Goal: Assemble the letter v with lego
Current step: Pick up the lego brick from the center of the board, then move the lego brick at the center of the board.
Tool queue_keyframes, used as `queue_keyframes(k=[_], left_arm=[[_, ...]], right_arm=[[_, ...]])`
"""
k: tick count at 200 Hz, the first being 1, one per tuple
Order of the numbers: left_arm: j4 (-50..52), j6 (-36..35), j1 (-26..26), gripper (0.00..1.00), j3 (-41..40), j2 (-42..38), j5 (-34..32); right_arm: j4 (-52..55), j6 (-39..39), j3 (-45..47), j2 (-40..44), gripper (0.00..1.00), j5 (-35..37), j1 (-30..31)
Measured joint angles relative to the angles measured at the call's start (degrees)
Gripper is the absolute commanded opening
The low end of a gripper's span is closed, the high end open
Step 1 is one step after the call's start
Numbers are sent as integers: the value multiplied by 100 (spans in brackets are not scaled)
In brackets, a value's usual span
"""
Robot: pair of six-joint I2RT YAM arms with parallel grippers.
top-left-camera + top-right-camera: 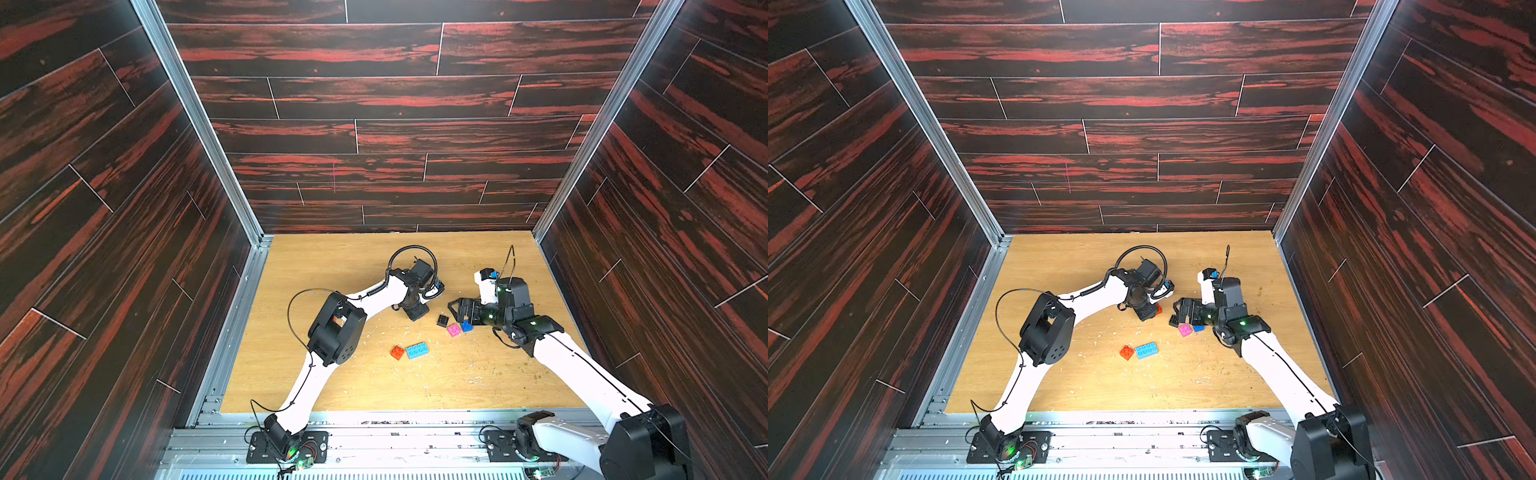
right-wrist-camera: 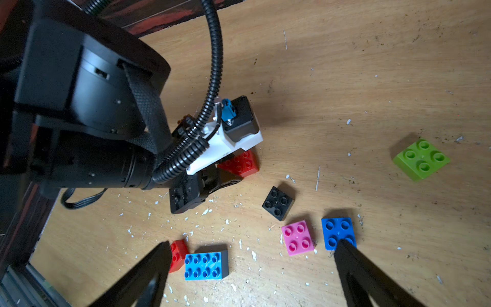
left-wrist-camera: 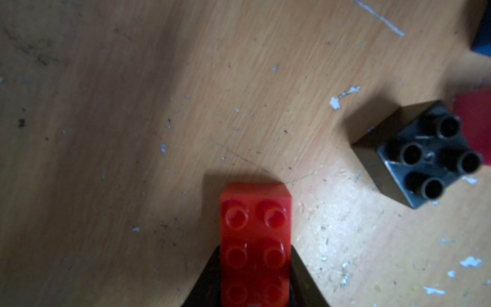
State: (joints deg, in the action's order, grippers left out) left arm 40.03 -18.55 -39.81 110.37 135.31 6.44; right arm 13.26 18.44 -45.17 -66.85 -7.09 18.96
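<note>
My left gripper [image 3: 255,251] is shut on a long red lego brick [image 3: 255,226], its jaws pressed on both long sides. In the right wrist view this red brick [image 2: 240,163] sits low at the table under the left gripper [image 2: 210,183]. A black brick [image 1: 442,320], a pink one [image 1: 453,330] and a blue one [image 1: 466,326] lie just beside it. A small red brick [image 1: 397,352] and a long light blue brick [image 1: 417,350] lie nearer the front. My right gripper [image 2: 253,247] hangs open above them, holding nothing. A green brick [image 2: 421,159] lies apart.
The wooden table [image 1: 332,270] is speckled with pale crumbs. Dark wood-patterned walls close in the back and both sides, and a metal rail [image 1: 374,419] runs along the front. The left arm's elbow [image 1: 334,332] hangs over the table's left half.
</note>
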Motion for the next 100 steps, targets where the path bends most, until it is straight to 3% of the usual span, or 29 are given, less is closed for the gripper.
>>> queue_keyframes(k=[56, 100], left_arm=[[-107, 103, 413, 30, -195, -201, -90], [-354, 105, 1150, 30, -409, -752, -195]], right_arm=[[-52, -46, -11, -57, 98, -398, 28], [-66, -142, -111, -343, 98, -391, 586]])
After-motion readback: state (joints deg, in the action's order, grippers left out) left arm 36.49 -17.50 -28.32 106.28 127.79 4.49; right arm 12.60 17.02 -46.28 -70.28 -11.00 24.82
